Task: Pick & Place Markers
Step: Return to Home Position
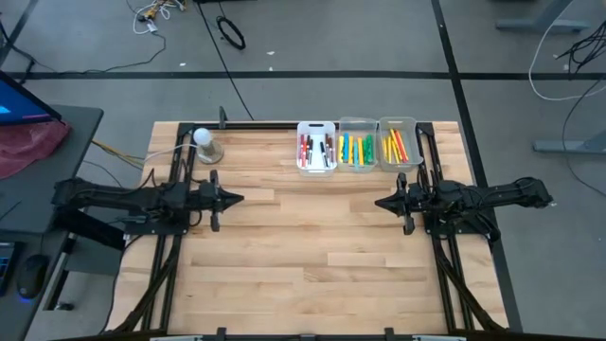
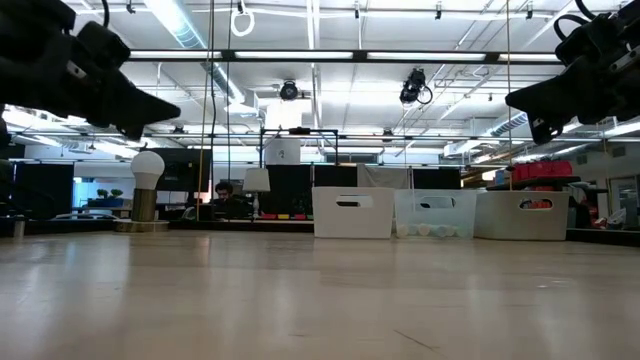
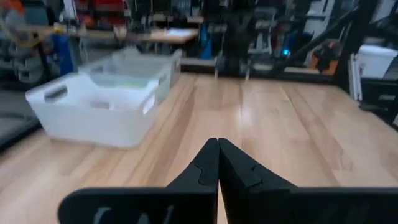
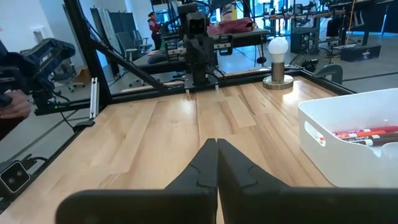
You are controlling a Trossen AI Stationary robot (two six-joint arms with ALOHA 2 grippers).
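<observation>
The markers (image 1: 355,149) all lie inside three small bins set side by side in the upper centre of the high view. Red, dark and white-barrelled ones are in the white bin (image 1: 316,125). Yellow and green ones are in the clear bin (image 1: 357,119) next to it, and orange, yellow and red ones in the third bin (image 1: 398,119) on the right. No marker shows loose on the bare wood of the tabletop (image 1: 312,246).

The left tool (image 1: 232,198) is at the middle left of the high view and the right tool (image 1: 383,202) at the middle right. They point at each other across the open boards, well apart from the bins and from one another. Each wrist view shows its own fingers pressed together with nothing between them, so both tools are clenched and carry nothing. In the low view both arms hang high in the upper corners, clear of the surface.

Judged from this layout, the sorting looks finished and the step in hand is the return to the rest pose, which both arms seem to have reached or nearly reached. The next move probably calls for little more than settling and holding there. If more markers are laid out, a tool would first have to open.
</observation>
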